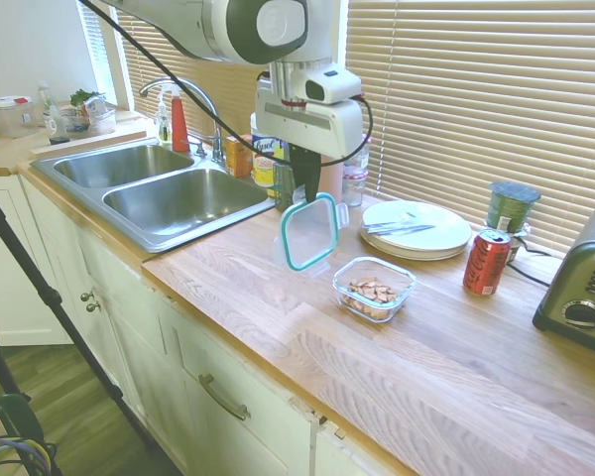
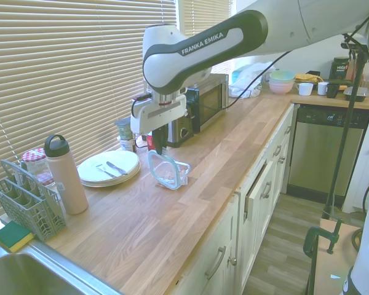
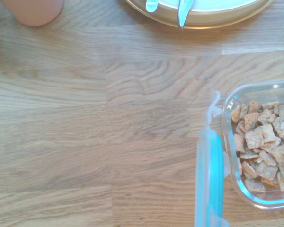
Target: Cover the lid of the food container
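Pincer (image 1: pixel 303 194) grasps the clear teal-rimmed plastic lid (image 1: pixel 309 232) on edge, raised beside the open rectangular glass food container (image 1: pixel 374 289); lowering and seating remain.

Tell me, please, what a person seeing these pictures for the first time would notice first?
First, the white arm's gripper holding the teal-rimmed lid on edge above the wooden counter, hanging beside the food container rather than over it. The container is open, with brown pieces inside. Behind it are a stack of white plates with cutlery and a red soda can.
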Available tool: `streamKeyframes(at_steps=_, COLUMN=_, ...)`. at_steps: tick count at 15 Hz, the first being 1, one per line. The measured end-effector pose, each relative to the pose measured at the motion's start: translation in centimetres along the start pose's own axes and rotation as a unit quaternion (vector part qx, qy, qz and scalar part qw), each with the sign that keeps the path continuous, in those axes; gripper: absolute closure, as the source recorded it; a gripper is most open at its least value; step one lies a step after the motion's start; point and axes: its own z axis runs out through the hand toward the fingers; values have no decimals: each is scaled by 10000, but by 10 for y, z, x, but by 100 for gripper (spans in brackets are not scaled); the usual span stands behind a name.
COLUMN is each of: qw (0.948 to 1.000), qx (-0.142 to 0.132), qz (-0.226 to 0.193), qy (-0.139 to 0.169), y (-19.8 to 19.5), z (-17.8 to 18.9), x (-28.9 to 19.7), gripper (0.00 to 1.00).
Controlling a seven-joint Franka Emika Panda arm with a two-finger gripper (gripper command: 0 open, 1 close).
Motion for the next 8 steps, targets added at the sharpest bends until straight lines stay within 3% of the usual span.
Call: streamKeyframes(at_steps=8, qw=9997, qx=211, qz=82, qy=6, y=5, z=-19, x=-2, gripper=100)
